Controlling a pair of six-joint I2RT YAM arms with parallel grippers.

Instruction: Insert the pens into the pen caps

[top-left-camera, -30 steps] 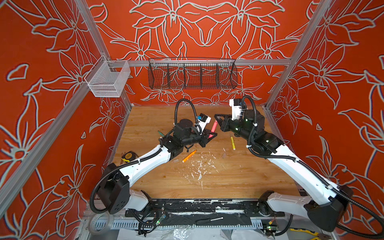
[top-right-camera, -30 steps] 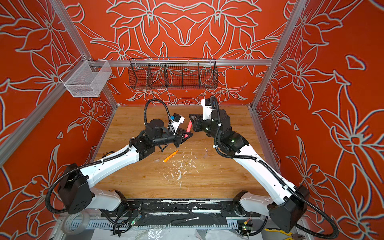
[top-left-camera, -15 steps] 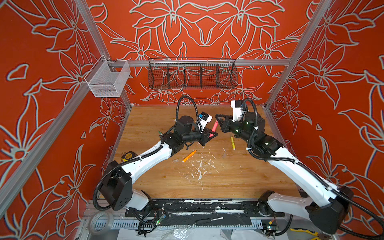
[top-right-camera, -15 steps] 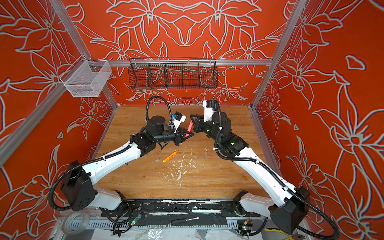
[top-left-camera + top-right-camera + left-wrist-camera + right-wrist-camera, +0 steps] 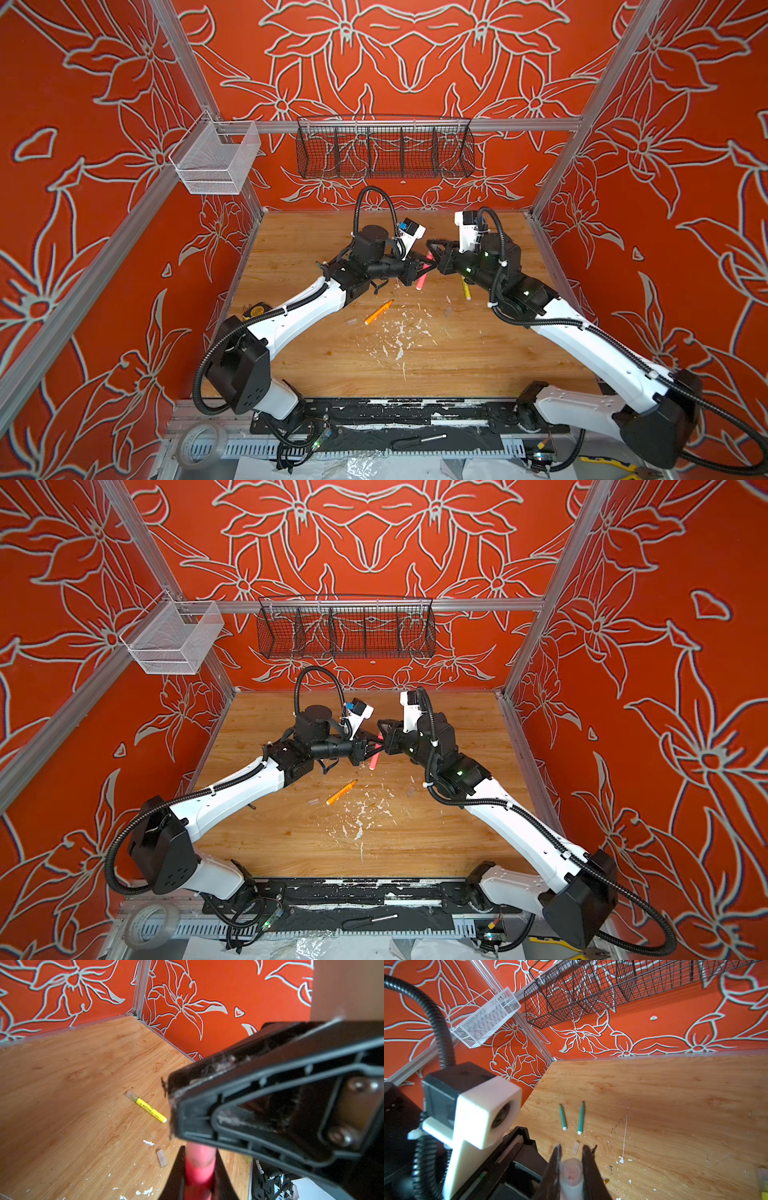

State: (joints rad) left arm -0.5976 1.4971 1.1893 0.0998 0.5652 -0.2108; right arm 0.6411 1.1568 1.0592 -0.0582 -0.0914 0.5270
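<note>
Both grippers meet above the middle of the wooden table (image 5: 415,365). My left gripper (image 5: 417,272) (image 5: 199,1153) is shut on the pink pen (image 5: 424,272) (image 5: 375,756) (image 5: 200,1167). My right gripper (image 5: 433,254) (image 5: 572,1153) is shut on a clear pen cap (image 5: 571,1176) with pink showing inside it, right at the pen's upper end. An orange pen (image 5: 378,311) and two loose caps (image 5: 351,321) (image 5: 447,311) lie on the wood. The yellow pen (image 5: 148,1108) carries a clear cap. Two teal pens (image 5: 563,1116) (image 5: 580,1118) lie side by side, uncapped.
A black wire basket (image 5: 384,151) and a white mesh bin (image 5: 216,162) hang on the walls. White paint flecks (image 5: 399,332) dot the table's middle. A yellow tape measure (image 5: 257,309) sits at the left edge. A screwdriver (image 5: 419,440) and tape roll (image 5: 201,444) lie off the front.
The left arm has shifted a little towards the back and the right gripper has edged closer to the pink pen's end. Both grips are unchanged.
</note>
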